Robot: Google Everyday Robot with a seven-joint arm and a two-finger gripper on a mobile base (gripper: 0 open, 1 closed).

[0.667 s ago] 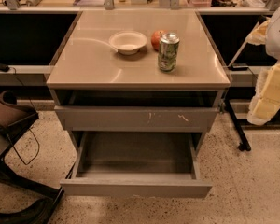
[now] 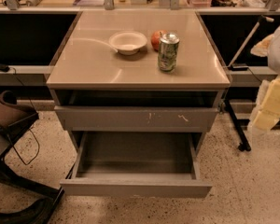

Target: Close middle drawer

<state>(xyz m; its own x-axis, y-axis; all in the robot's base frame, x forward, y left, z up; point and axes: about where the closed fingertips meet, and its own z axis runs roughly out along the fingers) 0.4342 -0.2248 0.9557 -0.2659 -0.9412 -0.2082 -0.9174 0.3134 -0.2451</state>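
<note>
1. The middle drawer [image 2: 135, 188] is nearest to the camera. It is pulled far out of the cabinet [image 2: 60, 113] over the speckled floor [image 2: 252, 190]. Its plain grey front faces the camera and its bare grey inside is exposed.
2. Directly above and behind it sits the drawer front with white scratch marks [image 2: 135, 118], which stands slightly proud of the cabinet.
3. The tool [image 2: 269, 104] is at the right edge of the view, beside the cabinet at drawer height. It is well apart from the middle drawer and touches nothing. Whether it is wide or narrow: cannot tell.
4. The worktop [image 2: 84, 64] carries three items. A green can [image 2: 168, 52] stands upright right of centre. A red apple [image 2: 156, 39] lies just behind the can. A white bowl [image 2: 128, 42] sits just left of the apple.
</note>
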